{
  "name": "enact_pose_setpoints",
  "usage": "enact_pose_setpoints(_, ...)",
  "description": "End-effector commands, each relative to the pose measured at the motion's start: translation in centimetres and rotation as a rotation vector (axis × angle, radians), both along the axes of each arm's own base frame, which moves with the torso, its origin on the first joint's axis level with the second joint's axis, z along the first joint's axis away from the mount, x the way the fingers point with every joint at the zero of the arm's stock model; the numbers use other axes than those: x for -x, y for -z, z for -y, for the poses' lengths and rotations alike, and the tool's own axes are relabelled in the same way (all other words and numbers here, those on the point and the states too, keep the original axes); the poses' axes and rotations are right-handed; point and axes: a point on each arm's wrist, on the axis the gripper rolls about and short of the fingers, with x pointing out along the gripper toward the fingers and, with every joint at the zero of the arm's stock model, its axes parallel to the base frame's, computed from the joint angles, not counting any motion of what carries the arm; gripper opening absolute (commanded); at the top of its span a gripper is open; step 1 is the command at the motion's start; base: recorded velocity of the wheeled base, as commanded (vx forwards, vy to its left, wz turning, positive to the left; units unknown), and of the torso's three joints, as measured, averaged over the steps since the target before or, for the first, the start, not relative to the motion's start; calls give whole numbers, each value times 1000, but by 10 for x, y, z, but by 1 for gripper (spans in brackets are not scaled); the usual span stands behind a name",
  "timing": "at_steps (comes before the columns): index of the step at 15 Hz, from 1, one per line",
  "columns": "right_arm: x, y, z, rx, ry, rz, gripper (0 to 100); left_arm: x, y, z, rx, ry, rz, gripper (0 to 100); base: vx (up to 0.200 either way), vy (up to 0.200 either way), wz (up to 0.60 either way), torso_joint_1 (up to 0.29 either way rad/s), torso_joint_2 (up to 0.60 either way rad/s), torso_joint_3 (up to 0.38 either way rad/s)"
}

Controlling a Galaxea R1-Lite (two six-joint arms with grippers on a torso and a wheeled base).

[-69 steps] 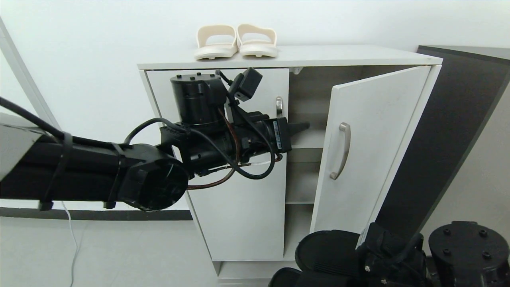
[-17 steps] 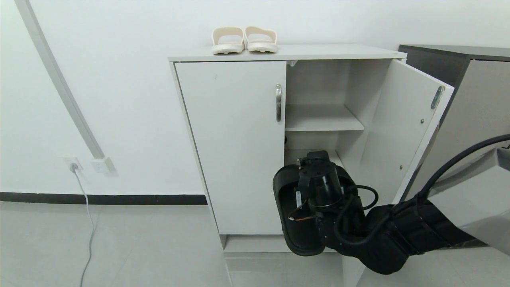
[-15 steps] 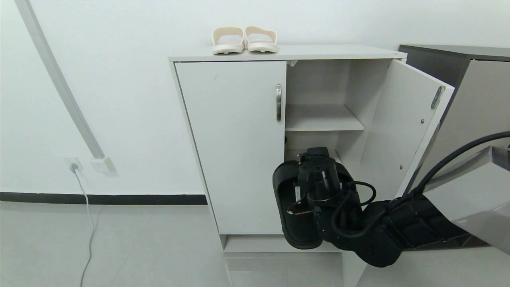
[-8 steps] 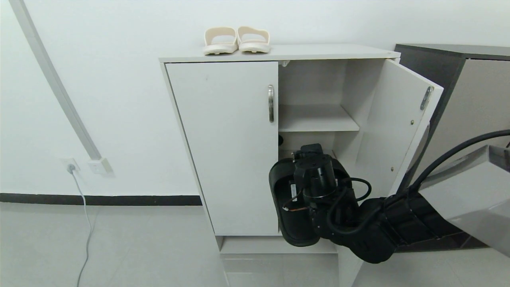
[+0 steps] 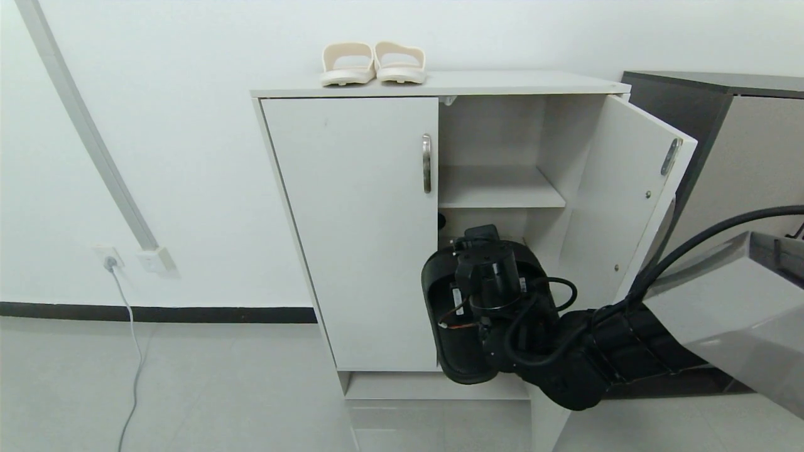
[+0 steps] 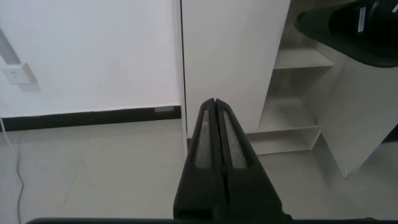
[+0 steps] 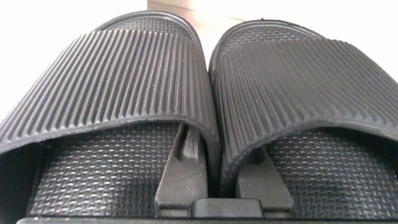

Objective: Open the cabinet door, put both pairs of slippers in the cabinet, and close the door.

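A white cabinet [image 5: 352, 232] stands against the wall, its left door closed and its right door [image 5: 619, 194] swung wide open. Inside are an upper shelf [image 5: 499, 194] and a lower compartment. The pair of black slippers [image 5: 449, 326] hangs before the lower compartment, held side by side. My right gripper [image 7: 217, 152] is shut on the slippers' two touching inner walls [image 7: 211, 93]. A cream pair of slippers [image 5: 374, 63] rests on the cabinet top. My left gripper [image 6: 214, 109] is shut on nothing, low over the floor, facing the cabinet [image 6: 230, 56].
A grey cabinet [image 5: 741, 144] stands right of the open door. On the left wall are a socket with a cable [image 5: 107, 260] and a slanted conduit [image 5: 88, 138]. The tiled floor [image 5: 188, 402] left of the cabinet is open.
The left arm has left the door, which now stands wide open. My right arm has lifted the black slippers slightly toward the lower compartment. The head camera has shifted.
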Motion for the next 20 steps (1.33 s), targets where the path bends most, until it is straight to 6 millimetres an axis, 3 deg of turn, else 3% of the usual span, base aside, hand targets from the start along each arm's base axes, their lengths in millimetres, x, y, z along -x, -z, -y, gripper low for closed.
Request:
enact_pose_setpoints(1, -2, 8, 4, 19, 12, -18, 0, 0, 0, 0, -1, 0, -2, 0, 0, 0, 0, 0, 0, 0)
enact_pose_setpoints(12, -13, 26, 38, 65, 95, -72, 0, 0, 0, 0, -1, 0, -2, 0, 0, 0, 0, 0, 0, 0)
enact_pose_setpoints(20, -19, 36, 78, 54, 180, -90, 0, 0, 0, 0, -1, 0, -2, 0, 0, 0, 0, 0, 0, 0)
